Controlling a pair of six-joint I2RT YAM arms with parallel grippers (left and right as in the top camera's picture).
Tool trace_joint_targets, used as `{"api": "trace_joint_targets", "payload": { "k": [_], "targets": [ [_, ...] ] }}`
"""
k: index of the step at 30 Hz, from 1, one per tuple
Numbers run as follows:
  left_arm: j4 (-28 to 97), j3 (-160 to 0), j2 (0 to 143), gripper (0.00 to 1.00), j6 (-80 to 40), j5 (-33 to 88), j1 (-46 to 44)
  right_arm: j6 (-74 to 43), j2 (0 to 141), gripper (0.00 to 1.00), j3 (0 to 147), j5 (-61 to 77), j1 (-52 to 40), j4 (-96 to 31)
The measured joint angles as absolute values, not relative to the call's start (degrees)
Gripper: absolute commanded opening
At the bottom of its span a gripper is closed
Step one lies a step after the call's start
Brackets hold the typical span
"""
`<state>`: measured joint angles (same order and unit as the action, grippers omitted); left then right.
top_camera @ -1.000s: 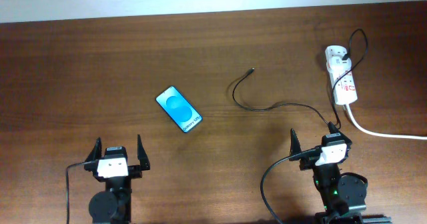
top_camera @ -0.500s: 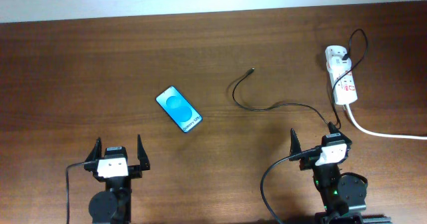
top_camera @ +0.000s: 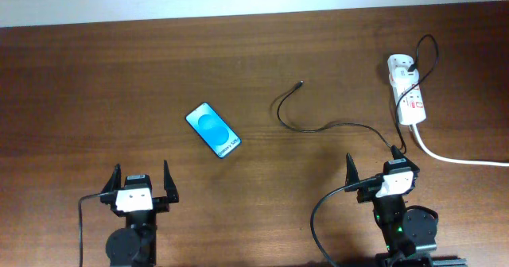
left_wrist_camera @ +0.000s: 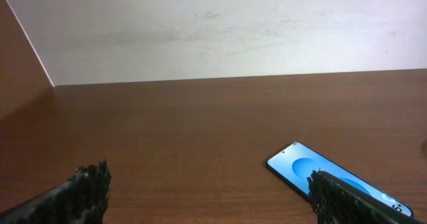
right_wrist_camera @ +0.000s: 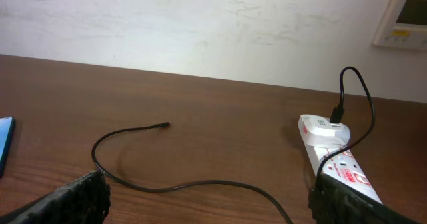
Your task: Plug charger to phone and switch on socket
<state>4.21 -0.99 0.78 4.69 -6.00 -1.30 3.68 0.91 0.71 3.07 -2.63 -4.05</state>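
The phone (top_camera: 213,130) lies face up with a blue screen at the table's middle left; it also shows in the left wrist view (left_wrist_camera: 300,167), partly behind my right finger, and its edge shows in the right wrist view (right_wrist_camera: 4,144). The charger cable (top_camera: 318,128) snakes from its free tip (top_camera: 300,83) to the socket (top_camera: 408,92) at the far right, where a white plug sits. The cable (right_wrist_camera: 200,183) and the socket (right_wrist_camera: 333,154) show in the right wrist view. My left gripper (top_camera: 141,183) and right gripper (top_camera: 380,174) are open and empty near the front edge.
The socket's thick white cord (top_camera: 453,157) runs off to the right edge. A pale wall (left_wrist_camera: 220,31) stands behind the table, with a white wall panel (right_wrist_camera: 403,17) at the right.
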Motion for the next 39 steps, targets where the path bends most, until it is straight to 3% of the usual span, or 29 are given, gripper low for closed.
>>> {"api": "trace_joint_targets", "payload": {
  "k": [24,39],
  "targets": [
    [16.08,-9.54,1.04,0.99,3.38,-3.14,-1.3,3.7,0.91,0.98,0.71,3.07,-2.63,-4.05],
    [17.89,-21.1,13.85,1.0,1.45,0.19,-1.3,3.7,0.91,0.99,0.71,3.07,-2.63,-4.05]
  ]
}}
